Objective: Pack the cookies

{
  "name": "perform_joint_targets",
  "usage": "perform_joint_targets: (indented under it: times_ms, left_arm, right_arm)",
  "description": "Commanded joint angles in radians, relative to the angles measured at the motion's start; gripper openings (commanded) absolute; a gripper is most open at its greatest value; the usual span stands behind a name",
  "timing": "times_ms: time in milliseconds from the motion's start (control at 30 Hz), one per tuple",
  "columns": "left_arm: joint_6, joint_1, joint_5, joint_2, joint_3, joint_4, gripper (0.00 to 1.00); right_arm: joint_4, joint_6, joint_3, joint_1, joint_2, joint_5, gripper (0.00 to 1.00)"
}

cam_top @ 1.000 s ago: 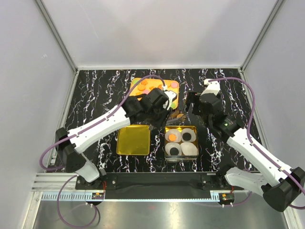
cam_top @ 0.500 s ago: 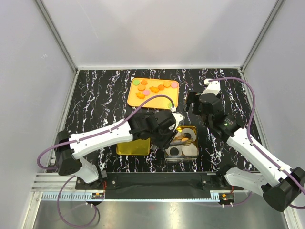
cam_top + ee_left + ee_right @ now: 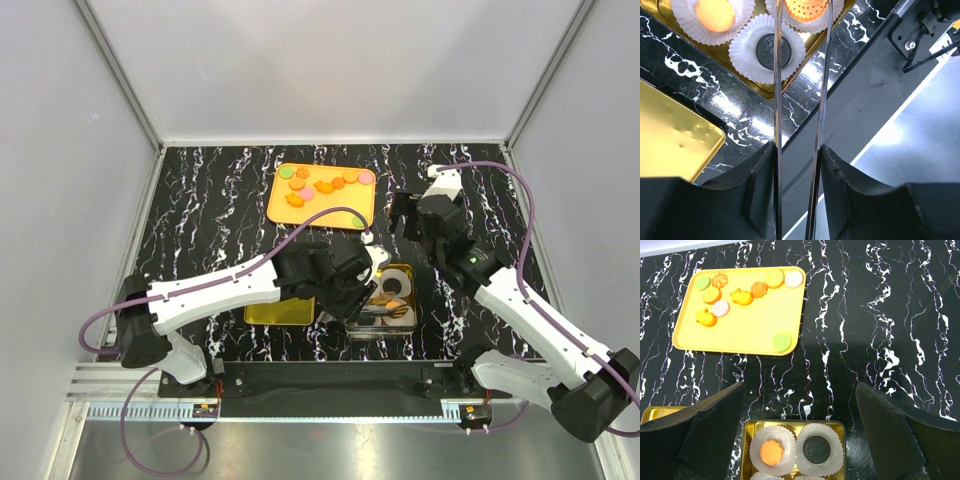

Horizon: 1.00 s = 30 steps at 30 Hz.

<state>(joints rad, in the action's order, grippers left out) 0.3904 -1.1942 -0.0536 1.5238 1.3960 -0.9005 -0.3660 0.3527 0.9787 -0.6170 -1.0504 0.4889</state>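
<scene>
My left gripper [image 3: 372,290] [image 3: 797,150] is shut on thin metal tongs [image 3: 776,90] and hovers over the gold tin [image 3: 411,300]. The tong tips reach an orange dotted cookie [image 3: 807,7] above a white paper cup; I cannot tell whether they still grip it. Other cups hold an orange cookie [image 3: 715,12] [image 3: 771,450] and a black cookie [image 3: 774,48] [image 3: 816,450]. Several more cookies [image 3: 741,296] lie on the yellow tray [image 3: 340,207] [image 3: 750,330]. My right gripper [image 3: 415,225] [image 3: 799,390] is open and empty, above the table right of the tray, behind the tin.
The square gold lid [image 3: 265,312] [image 3: 670,135] lies flat left of the tin, partly under my left arm. The black marble table [image 3: 200,220] is walled in by white panels. The arm-base rail [image 3: 865,105] runs along the near edge.
My left gripper carried the tongs from the tray's near edge down to the tin and now hangs over its cups. The right arm has not moved.
</scene>
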Motion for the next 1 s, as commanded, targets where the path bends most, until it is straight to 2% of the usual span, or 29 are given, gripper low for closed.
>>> perform_joint_targets:
  times_ms: [0, 167, 233, 300, 400, 533, 633, 733, 800, 933, 967]
  left_arm:
    - [0.002, -0.007, -0.020, -0.044, 0.001, 0.051, 0.43]
    - [-0.004, -0.007, -0.018, -0.045, 0.006, 0.051, 0.47]
    - [-0.007, -0.008, -0.020, -0.045, 0.008, 0.052, 0.51]
    - [-0.012, -0.007, -0.019, -0.045, 0.012, 0.048, 0.51]
    - [-0.015, -0.005, -0.011, -0.053, 0.024, 0.040, 0.44]
    - [-0.031, 0.007, 0.017, -0.073, 0.052, 0.025, 0.43]
    - [-0.044, 0.057, 0.017, -0.093, 0.060, 0.017, 0.43]
    - [-0.054, 0.151, 0.018, -0.111, 0.072, 0.015, 0.42]
    - [-0.055, 0.250, 0.034, -0.116, 0.093, 0.020, 0.42]
    - [-0.047, 0.427, 0.142, -0.085, 0.129, 0.060, 0.43]
    - [-0.044, 0.505, 0.155, -0.062, 0.133, 0.086, 0.43]
  right_arm:
    - [0.012, -0.001, 0.037, 0.000, 0.003, 0.039, 1.00]
    - [0.012, -0.003, 0.035, 0.002, 0.006, 0.039, 1.00]
    - [0.012, -0.001, 0.034, 0.000, 0.007, 0.036, 1.00]
    - [0.013, -0.003, 0.034, 0.000, 0.006, 0.036, 1.00]
    - [0.016, -0.004, 0.031, 0.002, 0.009, 0.036, 1.00]
    - [0.015, -0.004, 0.032, 0.000, 0.012, 0.027, 1.00]
    - [0.018, -0.003, 0.028, 0.002, 0.018, 0.024, 1.00]
    - [0.019, -0.001, 0.025, 0.000, 0.021, 0.014, 1.00]
    - [0.019, 0.003, 0.020, 0.000, 0.023, 0.005, 1.00]
    - [0.021, 0.005, 0.020, 0.000, 0.018, -0.010, 1.00]
    - [0.019, 0.006, 0.021, 0.000, 0.018, -0.015, 1.00]
